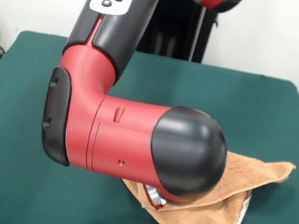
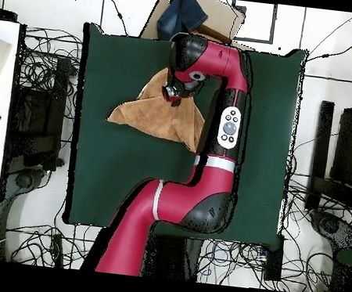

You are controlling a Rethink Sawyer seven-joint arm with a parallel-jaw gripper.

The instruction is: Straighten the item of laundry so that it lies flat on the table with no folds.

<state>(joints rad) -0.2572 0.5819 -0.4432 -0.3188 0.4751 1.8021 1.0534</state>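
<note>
Gripper (image 2: 171, 95): we see it low over the towel's far part in the overhead view; we cannot tell how its jaws stand.
Towel (image 1: 218, 217): directly beneath the wrist, reaching out left and toward the base in the overhead view.
Place: upper part of the table (image 1: 4, 179) overhead, just left of centre.
Look: light-brown terry, rumpled, corners folded over, white label (image 1: 244, 210) showing; we judge it not yet flat.

Towel (image 2: 155, 117) lies crumpled, roughly triangular, on the green table (image 2: 104, 183) near its top edge. Arm (image 2: 211, 140) reaches over it; gripper (image 2: 171, 95) above the towel's upper part, finger state unclear.
</note>
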